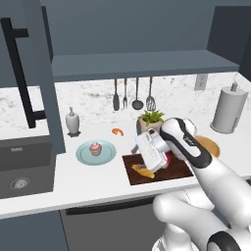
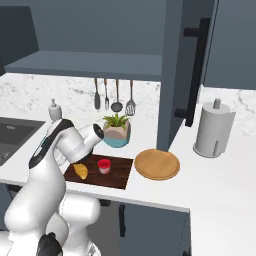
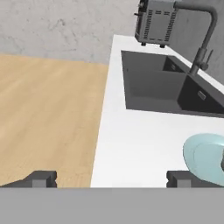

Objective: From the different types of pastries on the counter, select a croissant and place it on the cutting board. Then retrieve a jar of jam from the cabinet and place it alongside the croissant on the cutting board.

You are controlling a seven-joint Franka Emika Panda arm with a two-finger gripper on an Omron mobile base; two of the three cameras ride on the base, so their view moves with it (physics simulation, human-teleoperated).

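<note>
Right base view has the board [image 2: 117, 174] lying dark on the white surface [image 2: 210, 190], with the croissant [image 2: 80, 171] at its left end and the jam jar [image 2: 104, 166] just beside it, upright, pale with a red lid. Both sit on the board, close together but apart. A tan wooden disc [image 2: 157, 163] rests just right of the board, and a potted plant [image 2: 117, 130] stands behind it. Farther right stands a grey paper-towel roll [image 2: 214, 130].

From the left base view, the arm bends low over the board [image 1: 181, 169], its wrist hiding much of it; the croissant [image 1: 144, 172] peeks out at the near left edge and a sliver of the jar [image 1: 168, 159] shows behind the hand. To the left, a cupcake [image 1: 95, 148] sits on a pale blue plate [image 1: 109, 156], and a small orange curl [image 1: 117, 131] lies near the plant [image 1: 151, 117]. Utensils [image 1: 133, 95] hang on the wall under the cabinet [image 1: 142, 63] ledge.

From the hand view, the claw [image 3: 111, 178] has its two tips spread wide, nothing between them, pointing out along the surface [image 3: 135, 144] toward the sink [image 3: 162, 85], with the plate [image 3: 205, 157] at the right edge.
</note>
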